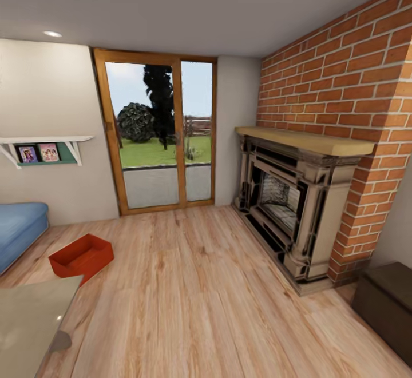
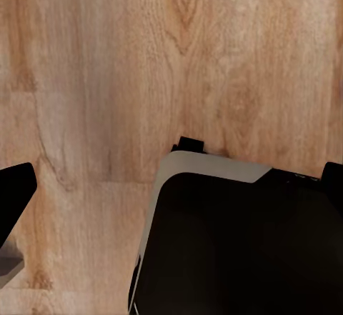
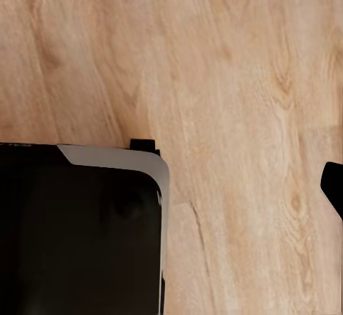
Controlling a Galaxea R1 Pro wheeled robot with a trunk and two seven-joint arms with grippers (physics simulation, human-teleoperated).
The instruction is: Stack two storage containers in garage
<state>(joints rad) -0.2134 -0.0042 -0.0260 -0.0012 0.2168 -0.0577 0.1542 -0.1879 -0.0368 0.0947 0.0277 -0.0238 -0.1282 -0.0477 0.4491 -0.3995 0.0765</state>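
Here one orange-red storage container (image 1: 81, 257) lies on the wood plank floor (image 1: 194, 286) beside the blue sofa (image 1: 20, 230); whether the gripper jaws are open, I cannot tell.

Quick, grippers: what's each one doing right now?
Left gripper: open, holding nothing, over the wood floor.
Right gripper: cannot be told.

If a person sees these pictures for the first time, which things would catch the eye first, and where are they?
The eye likely goes first to the red brick wall on the right, with the dark ornate fireplace below its wooden mantel. Next comes the orange-red storage container, which lies on the light wood floor at the left, near the blue sofa. At the back, wood-framed glass doors show a green garden.
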